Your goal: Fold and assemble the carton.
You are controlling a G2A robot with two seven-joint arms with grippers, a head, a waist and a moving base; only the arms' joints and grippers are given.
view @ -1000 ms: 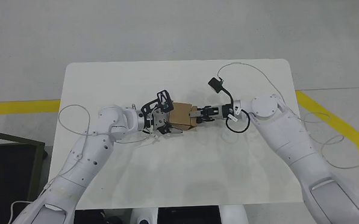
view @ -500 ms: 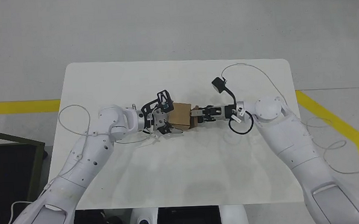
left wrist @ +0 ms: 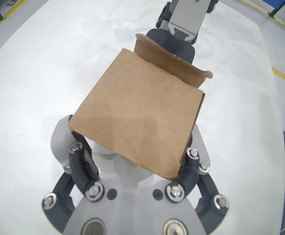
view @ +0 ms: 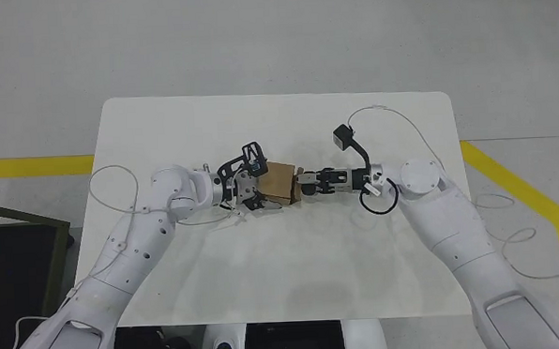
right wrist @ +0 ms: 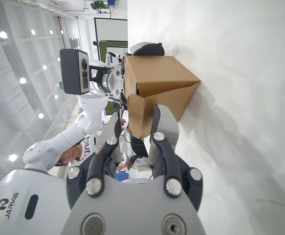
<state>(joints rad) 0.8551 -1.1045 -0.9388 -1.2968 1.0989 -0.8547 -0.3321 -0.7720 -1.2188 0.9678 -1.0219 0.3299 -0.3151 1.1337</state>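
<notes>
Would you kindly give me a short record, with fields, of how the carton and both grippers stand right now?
carton: brown cardboard, partly formed, at the middle of the table, between the two arms
flap: stands out from the carton's open end, toward the right arm
left gripper: open around the carton, fingers on its opposite sides, at the end away from the flap
right gripper: partly open, one finger on each side of the flap
</notes>
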